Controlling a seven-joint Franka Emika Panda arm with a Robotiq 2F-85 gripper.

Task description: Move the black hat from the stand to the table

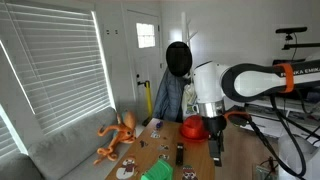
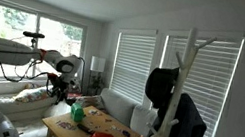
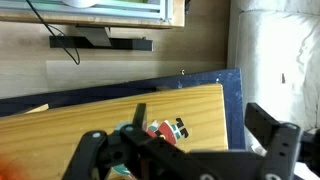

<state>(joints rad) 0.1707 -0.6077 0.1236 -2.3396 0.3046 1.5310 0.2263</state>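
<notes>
The black hat (image 1: 178, 58) hangs at the top of the stand (image 2: 186, 65), in the upper middle of an exterior view, above a blue denim jacket (image 1: 168, 97) draped on the same stand. It is not yet in the claw, so I judge the task to be at its first step, the reach.

In that view an orange toy (image 1: 117, 136) sits at the lower left. To its right is the table (image 1: 150, 150) with small items scattered on it, and a red hat (image 1: 194, 127) rests at its far side. Just right of centre the gripper (image 1: 216, 152) points down over the table, well below the black hat and apart from it. In the wrist view its fingers (image 3: 272, 132) stand spread with nothing between them, over a small sticker on the wood.

As I see it, the next move calls for raising the arm (image 1: 250, 80) and bringing the open claw level with the hat's rim. The approach should keep clear of the jacket, so the slim stand is not pushed.

At the far right, the black casing beside an orange band (image 1: 303, 70) on the arm carries white letters that seem to read "KA EMIK", cut off by the frame edge. No other writing is legible.
</notes>
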